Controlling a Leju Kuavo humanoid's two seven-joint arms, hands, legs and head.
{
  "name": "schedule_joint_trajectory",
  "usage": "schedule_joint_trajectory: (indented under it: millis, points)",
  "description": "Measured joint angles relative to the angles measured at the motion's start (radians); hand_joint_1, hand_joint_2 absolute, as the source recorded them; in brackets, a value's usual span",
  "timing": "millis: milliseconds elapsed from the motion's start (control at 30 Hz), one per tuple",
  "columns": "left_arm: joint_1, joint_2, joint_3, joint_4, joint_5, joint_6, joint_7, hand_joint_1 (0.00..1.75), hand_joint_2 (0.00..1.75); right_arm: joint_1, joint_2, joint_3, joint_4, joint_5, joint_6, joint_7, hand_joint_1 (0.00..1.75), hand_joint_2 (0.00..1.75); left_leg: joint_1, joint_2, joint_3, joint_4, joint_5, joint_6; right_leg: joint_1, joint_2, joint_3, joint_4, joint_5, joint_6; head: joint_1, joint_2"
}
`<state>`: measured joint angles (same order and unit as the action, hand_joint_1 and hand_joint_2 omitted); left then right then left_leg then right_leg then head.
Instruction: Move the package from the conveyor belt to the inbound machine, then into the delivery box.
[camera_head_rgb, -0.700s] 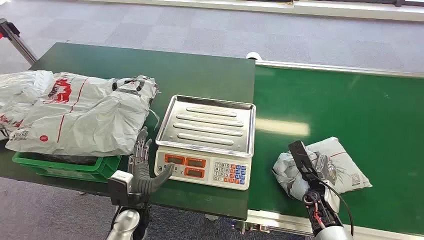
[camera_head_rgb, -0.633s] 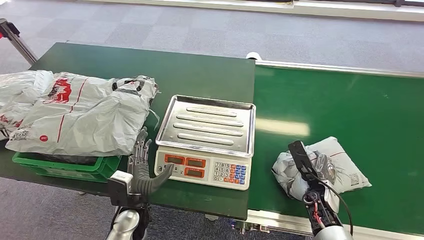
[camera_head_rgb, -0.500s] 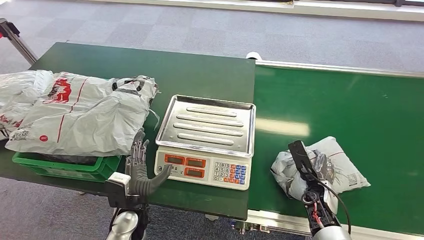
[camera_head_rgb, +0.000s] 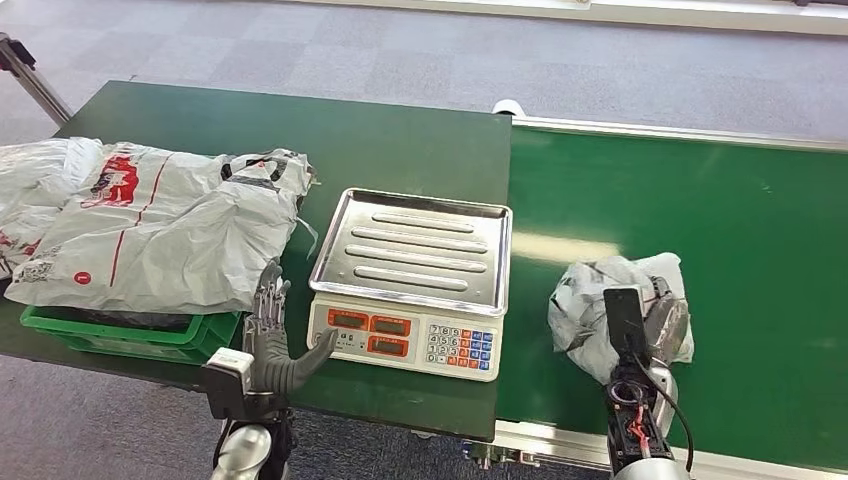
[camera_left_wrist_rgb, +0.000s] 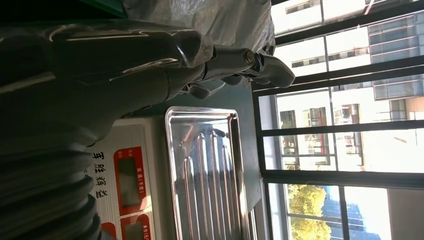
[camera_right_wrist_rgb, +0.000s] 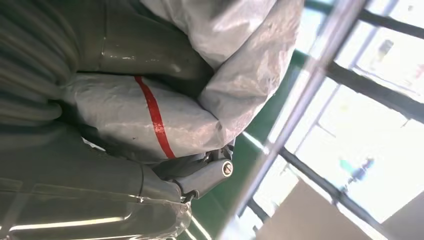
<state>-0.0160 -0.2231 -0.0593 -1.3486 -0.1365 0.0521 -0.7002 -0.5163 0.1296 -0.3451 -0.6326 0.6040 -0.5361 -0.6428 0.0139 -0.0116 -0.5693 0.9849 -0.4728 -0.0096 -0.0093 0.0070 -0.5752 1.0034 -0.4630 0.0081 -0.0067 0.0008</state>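
Observation:
A crumpled grey plastic package (camera_head_rgb: 600, 300) with a red stripe (camera_right_wrist_rgb: 155, 120) sits over the near part of the green conveyor belt (camera_head_rgb: 720, 220). My right hand (camera_head_rgb: 650, 320) grips it, thumb and fingers wrapped around the bag in the right wrist view. The inbound machine is a white scale (camera_head_rgb: 410, 285) with a steel tray (camera_left_wrist_rgb: 205, 170), standing left of the belt. My left hand (camera_head_rgb: 275, 345) rests open beside the scale's front left corner, holding nothing. The green delivery box (camera_head_rgb: 130, 335) at the left is piled with grey bags (camera_head_rgb: 150, 225).
The dark green table (camera_head_rgb: 330, 140) carries the scale and the box. A metal rail (camera_head_rgb: 680, 135) borders the belt's far side. Grey carpet floor lies beyond. A metal stand leg (camera_head_rgb: 30, 80) shows at the far left.
My right hand has bunched the package and turned it more upright, drawing it slightly left. The left hand has barely moved. The view shifted a little.

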Motion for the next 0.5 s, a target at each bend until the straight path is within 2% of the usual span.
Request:
schedule_joint_trajectory:
  millis: [67, 200, 333, 500]
  points:
    - [-0.01, -0.001, 0.0, 0.003, 0.002, -0.004, 0.0, 0.0, 1.75, 0.04, 0.022, 0.007, -0.118, -0.079, -0.053, -0.044, 1.75, 1.75, 0.0, -0.001, -0.001, 0.0, 0.0, 0.0, 0.0, 0.0, 0.0, 0.0, 0.0, 0.0, 0.0, 0.0]
    - [-0.034, -0.004, -0.001, 0.015, 0.003, -0.009, 0.0, 0.0, 1.75, 0.126, 0.052, 0.065, -0.377, -0.138, -0.104, -0.055, 1.75, 1.75, 0.0, 0.0, -0.002, 0.0, 0.0, 0.0, 0.0, 0.0, -0.002, 0.0, 0.0, 0.0, 0.0, 0.0]
    - [-0.053, -0.005, -0.005, 0.024, 0.017, -0.008, 0.0, 0.0, 1.75, 0.15, 0.073, 0.128, -0.554, -0.071, -0.106, -0.056, 1.75, 1.75, 0.0, 0.003, -0.002, 0.0, 0.0, 0.0, 0.0, 0.003, -0.002, 0.0, 0.0, 0.0, 0.0, 0.0]
    - [-0.064, -0.005, -0.017, 0.025, 0.035, -0.007, 0.0, 0.0, 1.75, 0.108, 0.092, 0.204, -0.64, 0.025, -0.106, -0.056, 1.75, 1.75, 0.0, 0.003, -0.001, 0.0, 0.0, 0.0, 0.0, 0.003, -0.002, 0.0, 0.0, 0.0, 0.0, 0.0]
